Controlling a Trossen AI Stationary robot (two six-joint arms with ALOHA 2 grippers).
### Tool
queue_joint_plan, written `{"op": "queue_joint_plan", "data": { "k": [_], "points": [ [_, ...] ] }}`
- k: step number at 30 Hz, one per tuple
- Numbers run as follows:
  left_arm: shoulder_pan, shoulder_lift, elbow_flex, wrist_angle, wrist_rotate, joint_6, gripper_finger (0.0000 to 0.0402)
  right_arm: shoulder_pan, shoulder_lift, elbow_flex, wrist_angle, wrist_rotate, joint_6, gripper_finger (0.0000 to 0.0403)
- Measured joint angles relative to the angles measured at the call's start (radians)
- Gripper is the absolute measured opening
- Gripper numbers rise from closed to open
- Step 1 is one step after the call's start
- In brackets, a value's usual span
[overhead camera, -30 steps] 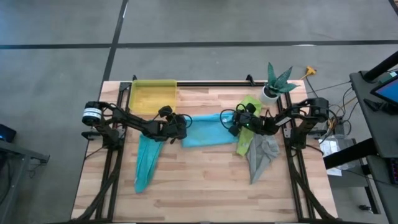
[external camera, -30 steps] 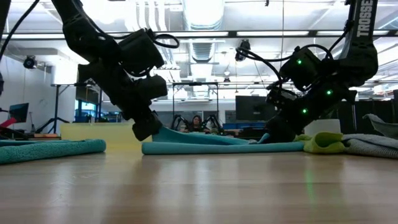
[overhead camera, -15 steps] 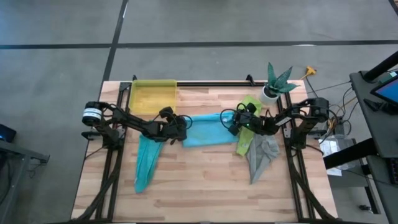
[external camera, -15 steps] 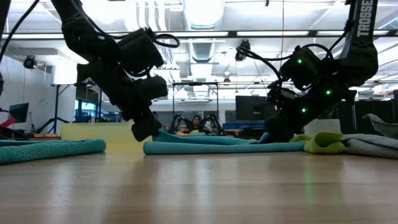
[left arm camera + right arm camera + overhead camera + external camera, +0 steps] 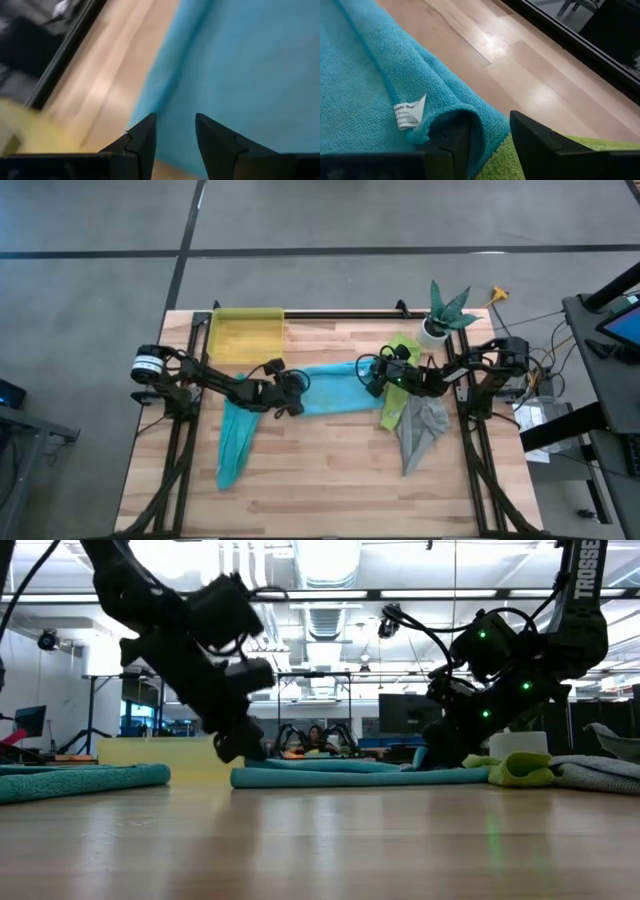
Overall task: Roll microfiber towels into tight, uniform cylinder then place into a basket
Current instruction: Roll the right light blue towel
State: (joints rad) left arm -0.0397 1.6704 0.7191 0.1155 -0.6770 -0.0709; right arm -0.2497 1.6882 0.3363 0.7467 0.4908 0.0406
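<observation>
The light blue towel point(image 5: 330, 388) lies spread on the table's middle. My left gripper point(image 5: 175, 117) hovers over the towel's left edge point(image 5: 300, 385), open, with only cloth showing beyond the gap. My right gripper point(image 5: 489, 122) is part open at the towel's right end point(image 5: 362, 378), which overlaps the lime green towel point(image 5: 400, 385). The teal towel point(image 5: 235, 440) lies in a long strip at the left, and the grey towel point(image 5: 420, 430) lies bunched at the right. The yellow basket point(image 5: 245, 335) stands at the far left. My right gripper has a folded-over edge of the light blue towel point(image 5: 475, 117) between its two fingers, beside the white label point(image 5: 410, 112). The fingers slant down from the table's right. That end is raised a little point(image 5: 420, 756), and the rest of the towel lies flat.
A white plant pot point(image 5: 440, 325) stands at the far right corner. Black frame rails run along the table's left point(image 5: 190, 430), right point(image 5: 470, 430) and far point(image 5: 340, 313) sides. Bare wood point(image 5: 330, 470) lies toward the near edge.
My left gripper has moved a little toward the table's right, over the light blue towel's left edge, and has turned at the wrist. The towel's left end, raised toward it a second ago, now lies lower.
</observation>
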Motion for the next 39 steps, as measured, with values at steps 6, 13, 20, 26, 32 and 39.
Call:
{"op": "queue_joint_plan", "data": {
  "k": [6,13,20,26,32,39],
  "points": [
    [-0.087,-0.003,0.040,0.033,0.026,0.032,0.0121,0.000,0.000,0.000,-0.003,0.009,0.001,0.0190],
    [-0.097,-0.004,0.039,0.062,0.085,0.027,0.0121,0.000,0.000,0.000,-0.001,0.087,-0.015,0.0254],
    [-0.097,0.099,0.037,0.235,0.149,0.054,0.0121,-0.008,0.000,0.001,0.007,0.087,0.033,0.0265],
    [-0.093,0.226,0.058,0.326,0.145,0.112,0.0121,-0.014,0.000,0.002,0.011,0.087,0.064,0.0261],
    [-0.093,0.242,0.076,0.323,0.160,0.110,0.0121,-0.024,0.000,0.002,0.010,0.089,0.064,0.0259],
    [-0.093,0.238,0.075,0.306,0.171,0.108,0.0121,-0.059,-0.004,0.002,0.024,0.190,0.064,0.0263]
  ]
}}
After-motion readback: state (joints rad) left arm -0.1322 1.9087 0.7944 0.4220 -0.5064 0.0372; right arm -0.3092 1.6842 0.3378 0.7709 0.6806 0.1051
